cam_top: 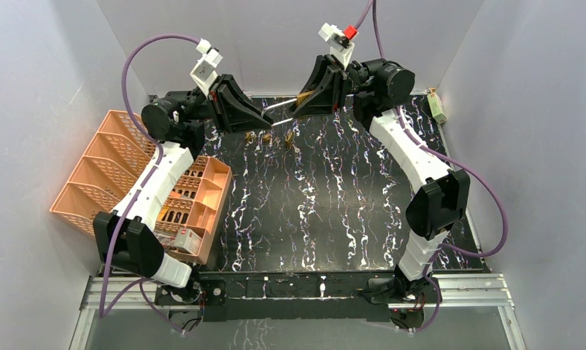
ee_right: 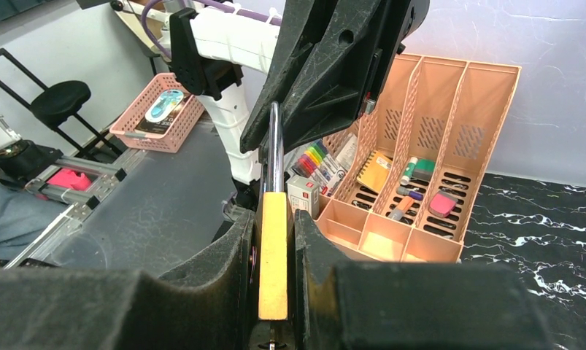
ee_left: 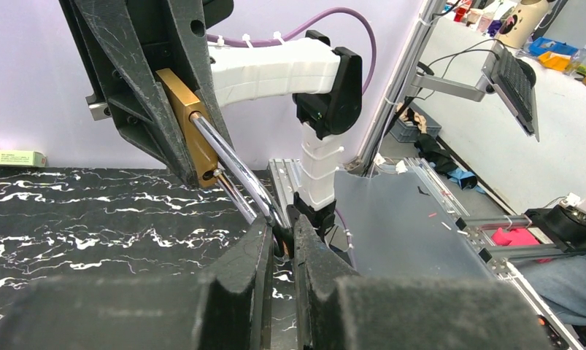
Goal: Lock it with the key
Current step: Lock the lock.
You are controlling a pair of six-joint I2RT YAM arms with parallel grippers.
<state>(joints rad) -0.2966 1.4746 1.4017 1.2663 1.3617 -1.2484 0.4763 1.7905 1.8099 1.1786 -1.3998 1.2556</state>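
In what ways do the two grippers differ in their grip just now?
The left gripper pinches the thin chrome shackle and is nearly closed. The right gripper clamps the thicker brass padlock body, so it stands wider. Both are shut on parts of the same padlock.

padlock (ee_right: 273, 255): brass-yellow body. shackle (ee_left: 231, 164): shiny silver. table (cam_top: 333, 197): black, white marble veining. organiser (cam_top: 100, 171): peach-orange, slotted walls. markers (ee_right: 315, 159) inside: mixed bright colours. left gripper (ee_left: 281, 235), right gripper (ee_right: 274, 227): matt black. left arm (cam_top: 158, 179), right arm (cam_top: 406, 149): white shells, black joints. cables (cam_top: 140, 58): purple. walls (cam_top: 27, 87): pale grey-lilac.
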